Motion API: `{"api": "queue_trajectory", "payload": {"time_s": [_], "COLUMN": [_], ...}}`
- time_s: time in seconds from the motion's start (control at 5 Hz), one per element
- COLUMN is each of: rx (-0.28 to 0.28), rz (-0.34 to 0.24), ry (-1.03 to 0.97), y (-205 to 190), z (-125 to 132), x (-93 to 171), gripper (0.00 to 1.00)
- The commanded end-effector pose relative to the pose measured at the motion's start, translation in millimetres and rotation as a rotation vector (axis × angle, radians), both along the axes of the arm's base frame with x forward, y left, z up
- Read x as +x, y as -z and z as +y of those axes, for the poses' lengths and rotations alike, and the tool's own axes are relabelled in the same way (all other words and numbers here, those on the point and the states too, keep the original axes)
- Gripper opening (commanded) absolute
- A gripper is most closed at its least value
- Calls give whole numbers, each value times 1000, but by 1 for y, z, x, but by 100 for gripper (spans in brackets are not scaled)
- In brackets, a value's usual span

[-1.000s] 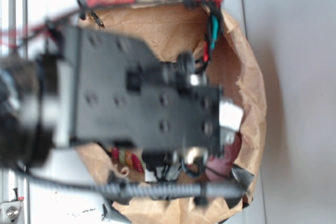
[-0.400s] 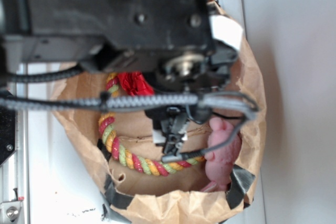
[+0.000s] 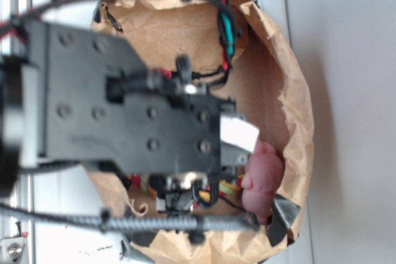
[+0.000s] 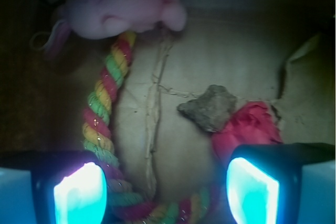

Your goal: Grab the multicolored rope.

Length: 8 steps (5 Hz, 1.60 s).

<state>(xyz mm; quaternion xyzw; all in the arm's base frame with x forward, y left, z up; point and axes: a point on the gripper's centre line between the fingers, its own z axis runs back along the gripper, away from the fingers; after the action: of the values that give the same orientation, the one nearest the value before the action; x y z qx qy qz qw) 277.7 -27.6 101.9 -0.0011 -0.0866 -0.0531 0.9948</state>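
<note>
In the wrist view the gripper (image 4: 165,187) is being held wide open, its two glowing fingers (image 4: 79,192) standing well apart at 7 and 5 o'clock, and nothing is being gripped between them. The multicolored rope (image 4: 105,103) is lying on the brown paper floor of the bag (image 4: 178,145), running from 12 o'clock, where its upper end is touching the pink plush toy (image 4: 118,3), down the left side and curving along the bottom edge between the fingers; whether it is being touched by the left finger cannot be told. A grey stone-like lump (image 4: 210,107) is resting near the centre, just beside a red crumpled paper flower (image 4: 249,129) at 4 o'clock, partly hidden by the right finger. In the exterior view the black arm (image 3: 124,115) is covering most of the bag, and only small bits of the rope (image 3: 226,185) are being shown beneath it, next to the plush toy (image 3: 263,177) at 4 o'clock.
</note>
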Motion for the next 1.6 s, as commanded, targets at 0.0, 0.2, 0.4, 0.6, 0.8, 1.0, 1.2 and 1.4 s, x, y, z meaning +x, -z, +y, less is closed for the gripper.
{"api": "queue_trajectory", "payload": {"time_s": [0.0,0.2,0.4,0.6,0.8,1.0,1.2,1.4], "rx": [32,32,32,32,32,17,-72,-64], "rz": [-35,-35,-35,-35,-35,-47,-5,-2], "ry": [55,55,55,55,55,100,139,149], "y": [16,16,16,16,16,19,27,35], "z": [-30,-30,-30,-30,-30,-34,-36,-41], "x": [7,7,7,7,7,-5,-4,-2], "gripper": [100,100,100,100,100,100,100,100]}}
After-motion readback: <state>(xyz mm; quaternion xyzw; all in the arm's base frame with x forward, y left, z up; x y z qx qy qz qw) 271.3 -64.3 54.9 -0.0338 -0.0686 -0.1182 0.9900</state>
